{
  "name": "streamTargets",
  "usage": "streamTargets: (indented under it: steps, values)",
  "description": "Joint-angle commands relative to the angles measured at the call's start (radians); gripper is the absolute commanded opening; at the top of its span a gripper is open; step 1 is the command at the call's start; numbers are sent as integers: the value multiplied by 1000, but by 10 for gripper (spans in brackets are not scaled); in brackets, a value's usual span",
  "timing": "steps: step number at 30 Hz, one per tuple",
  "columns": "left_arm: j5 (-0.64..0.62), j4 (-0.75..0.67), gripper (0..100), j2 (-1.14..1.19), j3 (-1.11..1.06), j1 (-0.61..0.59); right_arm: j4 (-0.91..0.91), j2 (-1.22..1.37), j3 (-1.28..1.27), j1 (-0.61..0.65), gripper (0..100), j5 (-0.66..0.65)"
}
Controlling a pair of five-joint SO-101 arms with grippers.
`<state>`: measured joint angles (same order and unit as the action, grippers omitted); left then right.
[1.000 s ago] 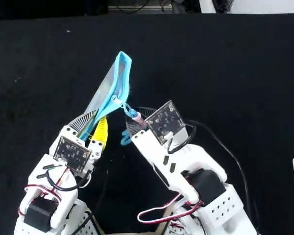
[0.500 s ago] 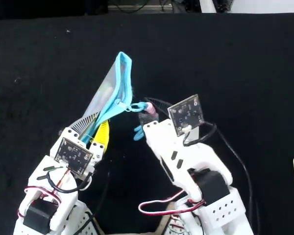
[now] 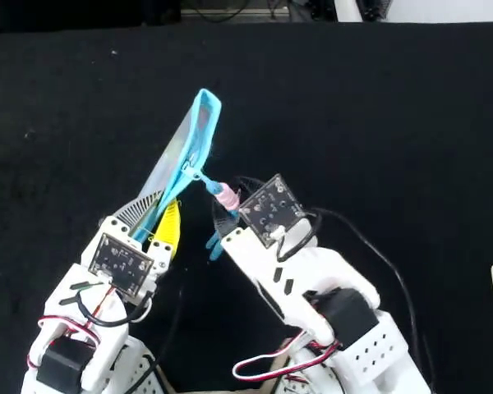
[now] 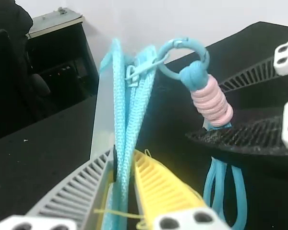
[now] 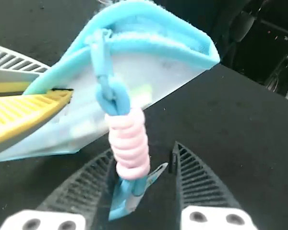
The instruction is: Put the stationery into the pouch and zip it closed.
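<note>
We see a blue pouch (image 5: 149, 52) with a see-through side. A blue cord (image 5: 108, 93) hangs from its zip, and a pink coil (image 5: 129, 143) wraps around the cord. The coil sits between the right gripper's (image 5: 144, 151) black fingers (image 5: 197, 182), which stand apart. The left gripper (image 5: 60, 80) pinches the pouch.

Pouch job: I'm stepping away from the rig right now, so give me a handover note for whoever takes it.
Left gripper: shut on the end of the pouch nearest the arms, holding it edge-up.
Right gripper: open; the zip's pull cord lies between its fingers, against one.
Done: something pale shows through the pouch's clear side, too blurred to name.
The zip slider sits partway along the edge; I cannot tell which stretch is closed.
Left: close on the cord, probably run the slider to the end, then check the zip.
</note>
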<state>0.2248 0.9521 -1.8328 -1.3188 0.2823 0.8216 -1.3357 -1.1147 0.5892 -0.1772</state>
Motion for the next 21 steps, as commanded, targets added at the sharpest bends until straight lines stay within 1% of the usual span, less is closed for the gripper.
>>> streamTargets:
  steps: [1, 4, 8, 10, 14, 21]
  values:
    - [34, 54, 29, 12, -53, 8, -8, -2, 61, 15, 159, -9]
    - [63, 54, 29, 14, -70, 8, -8, -4, 62, 15, 162, -9]
    - [64, 54, 29, 14, -84, 10, -2, -4, 76, 15, 163, -9]
    - [68, 55, 29, 15, -85, 38, 14, -4, 91, 23, 163, -9]
    - [130, 100, 29, 18, -85, 119, 78, -4, 130, 74, 163, -9]
    - [137, 109, 29, 15, -85, 128, 83, -4, 142, 72, 163, -11]
